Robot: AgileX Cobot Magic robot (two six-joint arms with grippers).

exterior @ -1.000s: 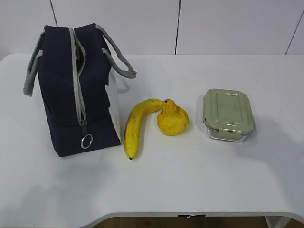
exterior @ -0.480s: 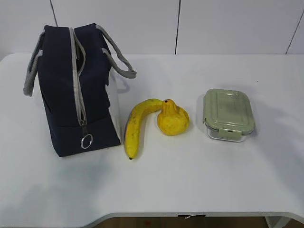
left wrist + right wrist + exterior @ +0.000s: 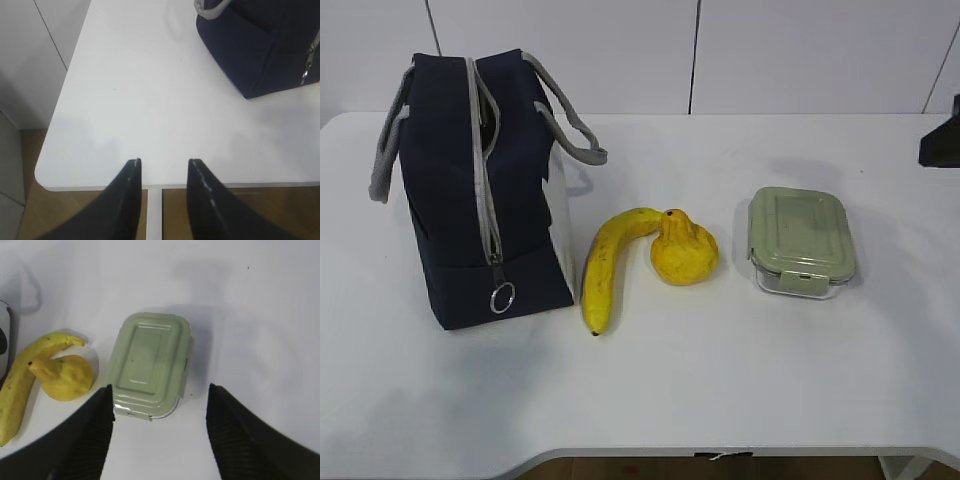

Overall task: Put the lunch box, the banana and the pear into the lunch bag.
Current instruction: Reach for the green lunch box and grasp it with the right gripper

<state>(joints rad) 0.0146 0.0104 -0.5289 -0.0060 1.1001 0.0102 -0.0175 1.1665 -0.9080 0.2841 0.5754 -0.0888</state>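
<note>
The navy lunch bag [image 3: 480, 195] stands at the table's left, its grey zipper partly undone at the top. Right of it lies the banana [image 3: 605, 268], its upper end touching the pear [image 3: 684, 250]. Further right sits the lunch box [image 3: 801, 241] with its sage-green lid on. My right gripper [image 3: 160, 392] hovers open to the right of the lunch box [image 3: 150, 365], holding nothing; the banana [image 3: 22, 377] and the pear [image 3: 64, 376] show at left. A dark part of the right arm [image 3: 942, 142] shows at the exterior view's right edge. My left gripper [image 3: 163, 162] is open and empty over the table's near left corner, short of the bag [image 3: 265, 45].
The white table [image 3: 720, 380] ends in a rounded front edge close to the left gripper; wooden floor [image 3: 30, 220] lies below it. A white panelled wall [image 3: 700, 50] stands behind the table. The bag's grey strap handles [image 3: 570, 125] loop out to both sides.
A dark part of the right arm has come into the exterior view at the right edge. The bag, banana, pear and lunch box have not moved.
</note>
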